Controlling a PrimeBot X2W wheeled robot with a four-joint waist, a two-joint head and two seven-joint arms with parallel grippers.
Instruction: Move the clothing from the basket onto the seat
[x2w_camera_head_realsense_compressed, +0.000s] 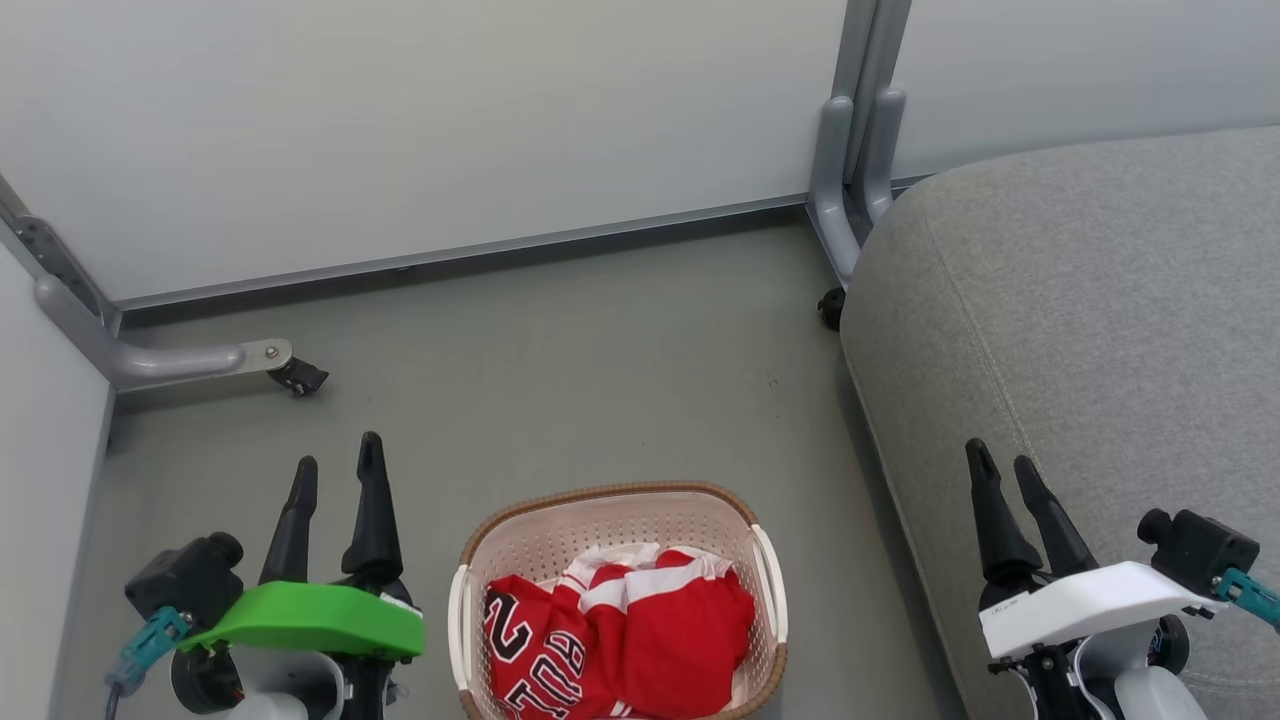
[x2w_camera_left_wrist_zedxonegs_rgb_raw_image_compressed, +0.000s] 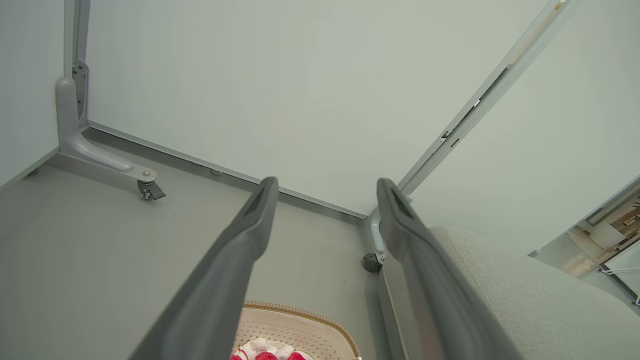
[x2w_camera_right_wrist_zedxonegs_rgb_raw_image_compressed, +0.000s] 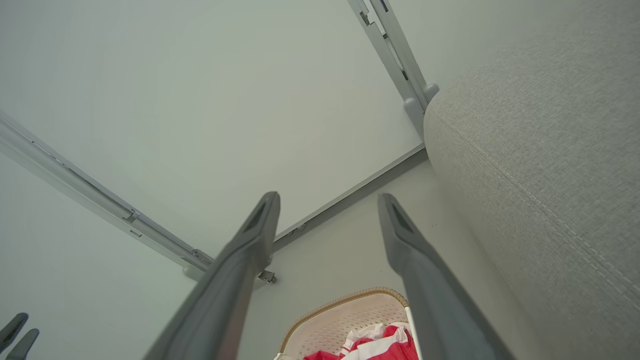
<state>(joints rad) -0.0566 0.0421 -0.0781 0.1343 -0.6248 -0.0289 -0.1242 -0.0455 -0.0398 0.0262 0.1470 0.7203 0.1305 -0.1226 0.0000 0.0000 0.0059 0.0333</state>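
While wide open, aim the left pincer (x2w_camera_head_realsense_compressed: 338, 452) at the clothing (x2w_camera_head_realsense_compressed: 640, 625) to its right. Looks soft, light, floppy: pinch a thick fold.

Bottom of my head view cropped the cream perforated plastic basket (x2w_camera_head_realsense_compressed: 640, 525) and black lettering on the red jersey (x2w_camera_head_realsense_compressed: 527, 655); grey fabric seat (x2w_camera_head_realsense_compressed: 1100, 320) ran off right.

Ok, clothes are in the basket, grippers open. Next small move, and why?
Probably lower the left gripper onto the red jersey in the laundry basket: it lies on the basket's left side, nearest that gripper, whose open jaws hold nothing.
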